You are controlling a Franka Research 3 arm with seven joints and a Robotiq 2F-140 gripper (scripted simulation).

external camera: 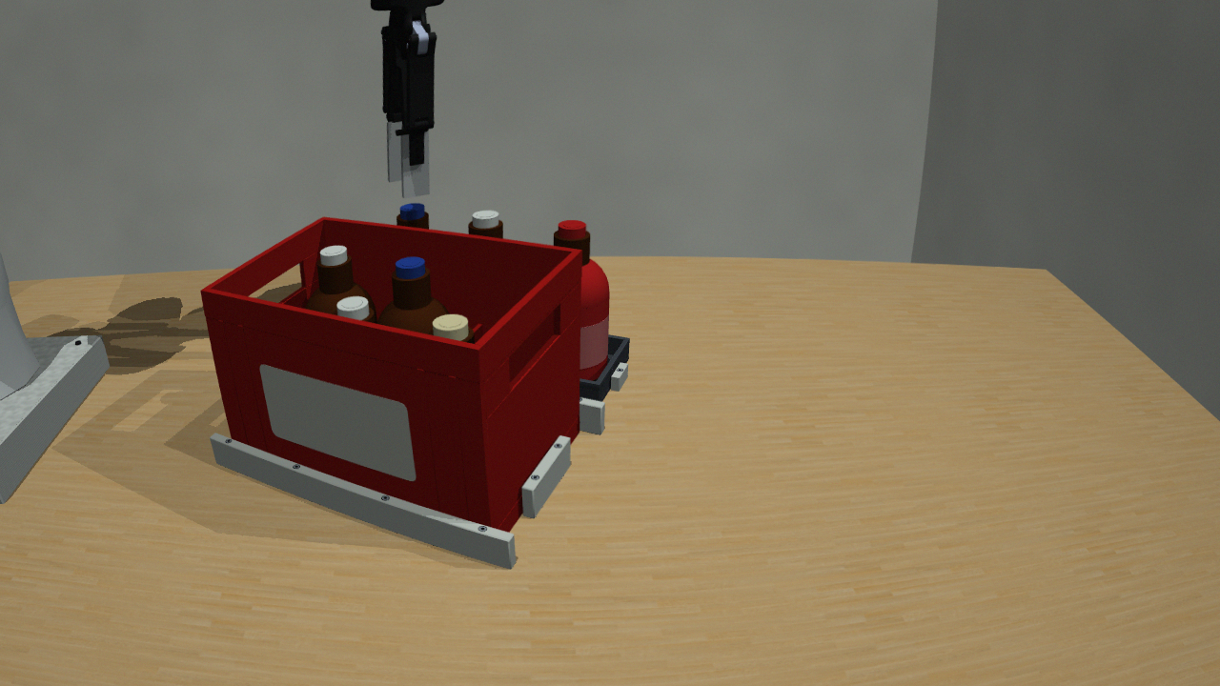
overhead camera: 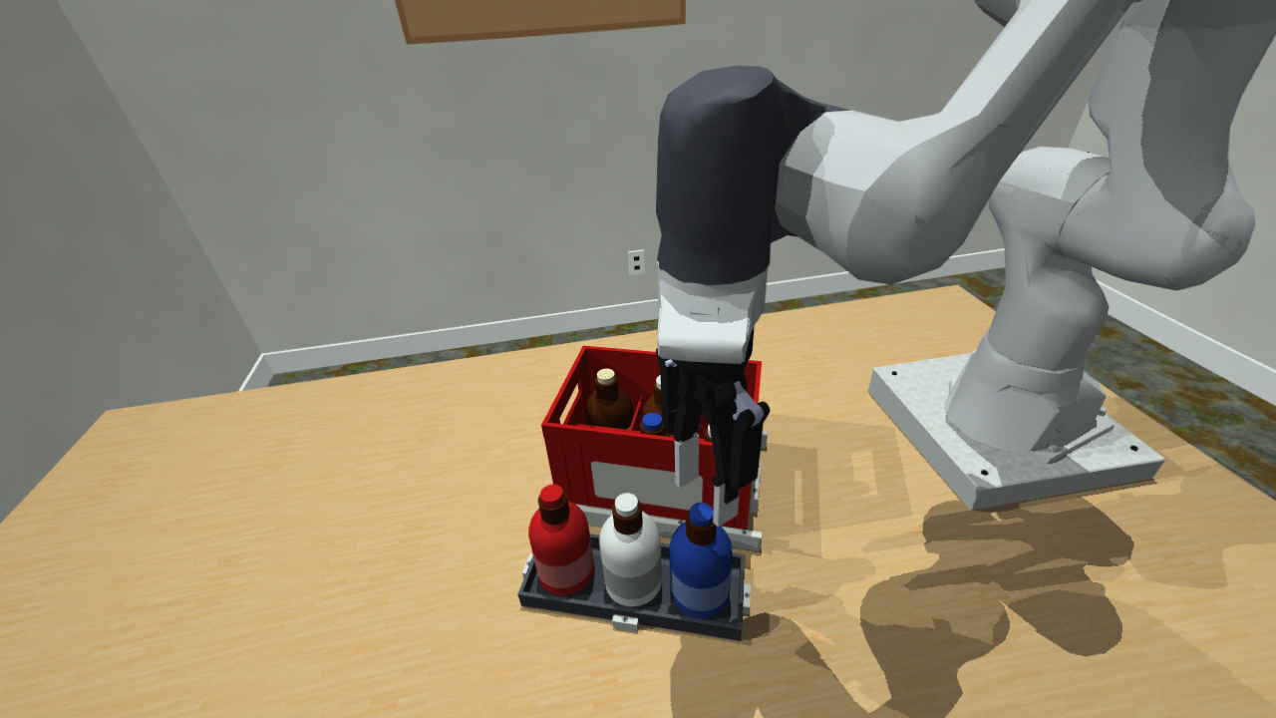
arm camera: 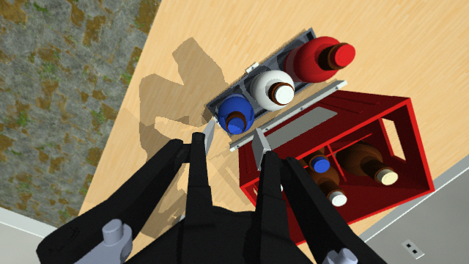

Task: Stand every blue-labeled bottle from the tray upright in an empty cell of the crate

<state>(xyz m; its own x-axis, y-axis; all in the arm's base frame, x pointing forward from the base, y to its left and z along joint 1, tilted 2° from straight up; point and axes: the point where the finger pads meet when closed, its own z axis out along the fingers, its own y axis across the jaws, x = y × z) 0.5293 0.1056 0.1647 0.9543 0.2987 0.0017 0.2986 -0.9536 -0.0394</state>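
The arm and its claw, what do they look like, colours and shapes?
The arm is made of bulky, rounded pale grey segments, with one dark charcoal section near the wrist and a white cuff below it. It rises from a speckled grey square base plate. The claw is black with jointed links, pale grey pivot knobs and flat light grey fingertips. No cables show.
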